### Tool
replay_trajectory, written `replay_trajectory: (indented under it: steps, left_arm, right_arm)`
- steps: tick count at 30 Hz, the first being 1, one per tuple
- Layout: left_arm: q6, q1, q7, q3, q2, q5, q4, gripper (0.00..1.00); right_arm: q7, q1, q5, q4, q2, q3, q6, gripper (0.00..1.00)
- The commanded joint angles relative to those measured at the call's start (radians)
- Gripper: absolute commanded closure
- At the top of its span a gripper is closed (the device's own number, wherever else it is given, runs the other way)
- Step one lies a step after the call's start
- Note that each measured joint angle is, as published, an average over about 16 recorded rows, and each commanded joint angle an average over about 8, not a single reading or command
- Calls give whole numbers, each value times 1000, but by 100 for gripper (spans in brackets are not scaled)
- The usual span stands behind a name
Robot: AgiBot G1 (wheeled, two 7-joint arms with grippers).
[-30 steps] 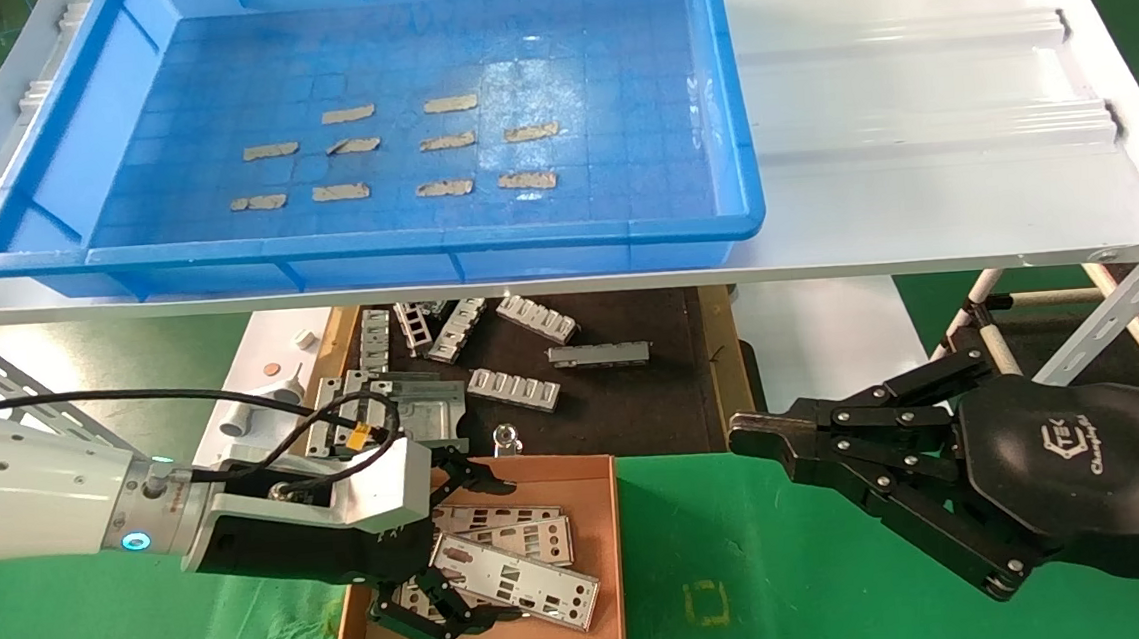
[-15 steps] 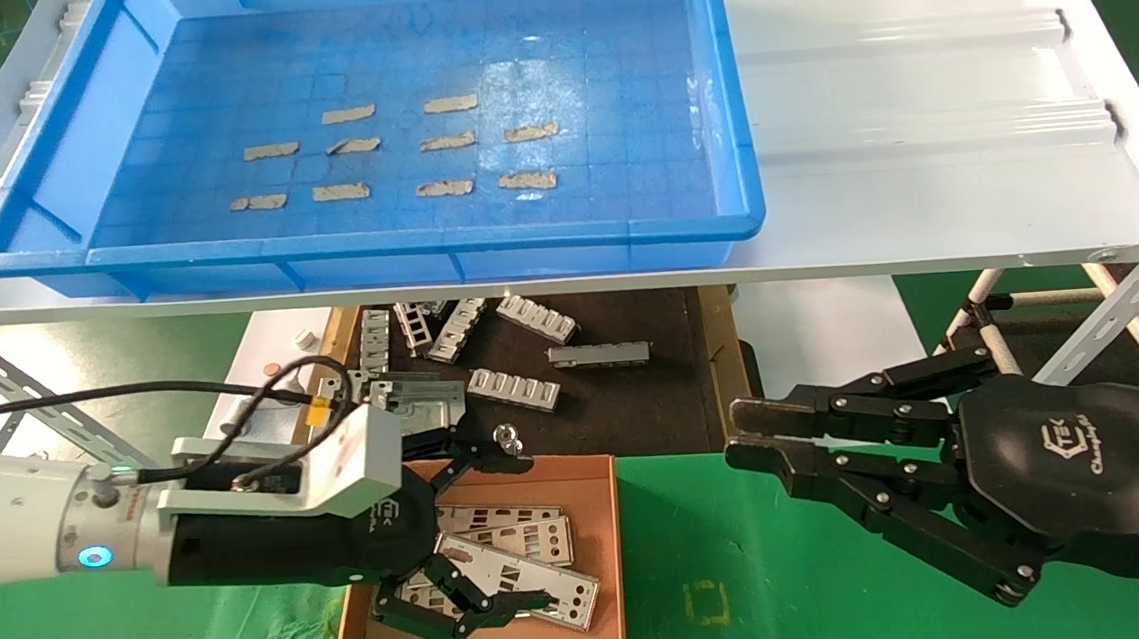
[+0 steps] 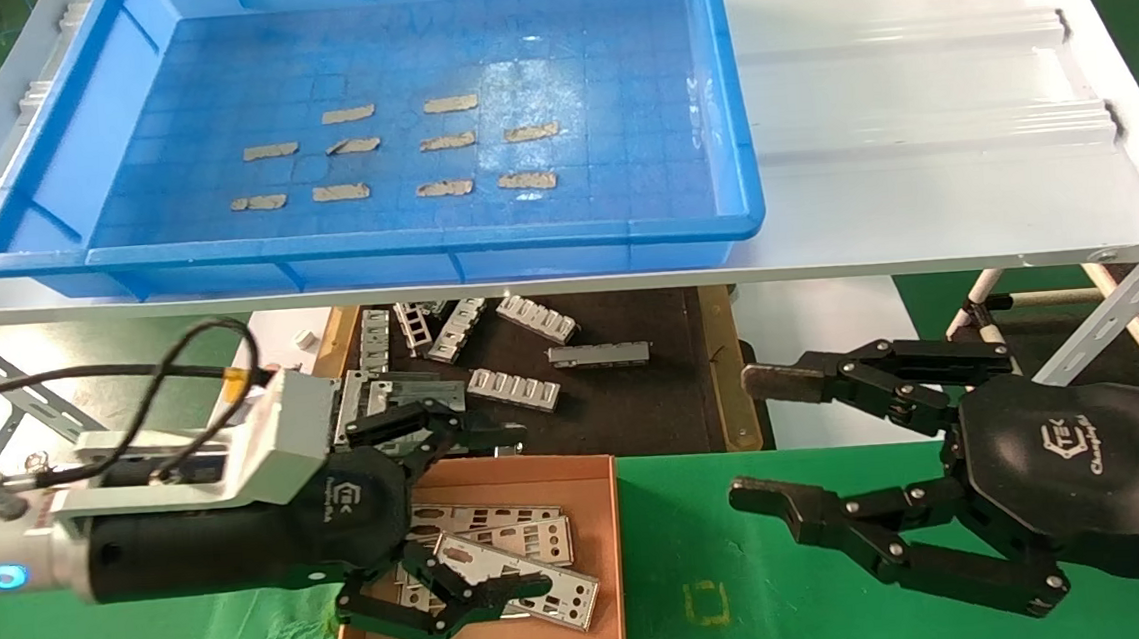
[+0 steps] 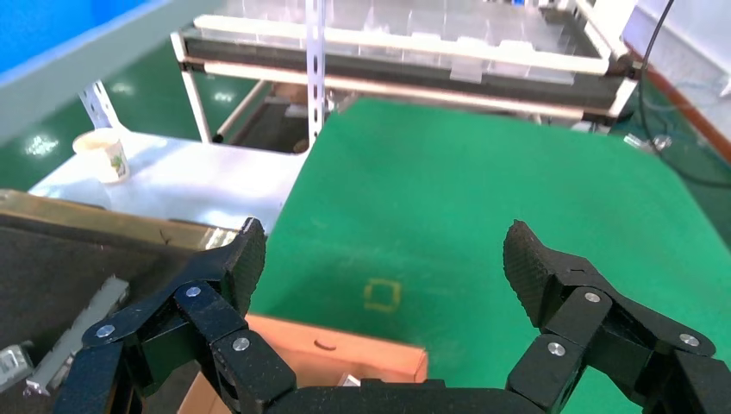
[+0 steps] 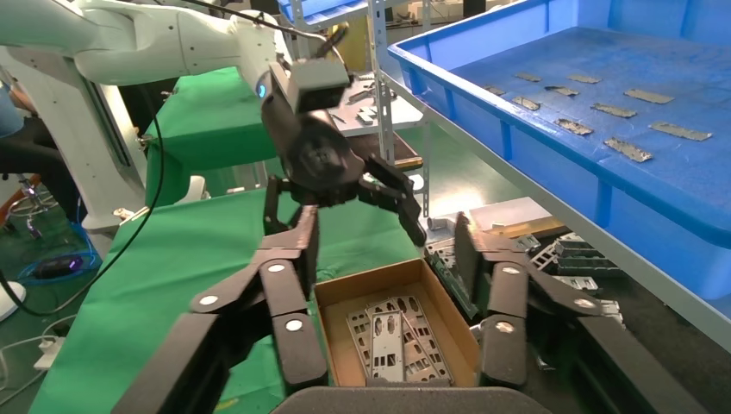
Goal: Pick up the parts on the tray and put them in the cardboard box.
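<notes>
Hovering over the box's (image 3: 581,479) near-left part: left gripper (image 3: 478,511), fingers spread wide, holding nothing, lower fingers above the plates (image 3: 511,564). Plates: several, silver, overlapping flat inside the box, topmost one askew toward the box's right wall. Box: brown, open-topped, on green cloth (image 3: 705,541), far edge touching the dark mat (image 3: 625,396). On the mat, behind the box: grey slotted brackets (image 3: 512,388) scattered, plus a larger flat metal panel (image 3: 404,396) just behind the left gripper's upper fingers. Small yellow square mark (image 3: 706,603) on the cloth, right of the box. Right gripper (image 3: 760,438): well right of the box, above the cloth, fingers partly open, empty, pointing toward the box. Above all: white shelf (image 3: 917,135) carrying the blue tray (image 3: 729,98); on the tray floor only small grey strips (image 3: 447,142) in rough rows. Shelf edge overhanging the mat's far part, hiding it.
</notes>
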Motion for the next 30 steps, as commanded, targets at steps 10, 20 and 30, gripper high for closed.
replay_trajectory:
  steps: [10,20,30]
  left_arm:
    - [26,87,-82,-153,-56,-45,-117,0]
    - [49,167,-157,-293,-106,-85,-223,0]
    - [69,235,-220,-413,-149,-120,-314,0]
  right_arm:
    - [0,0,0,0,0,0,0,0]
    - [0,0,0,0,0,0,0,0]
    - [0,0,0,0,0,0,0,0]
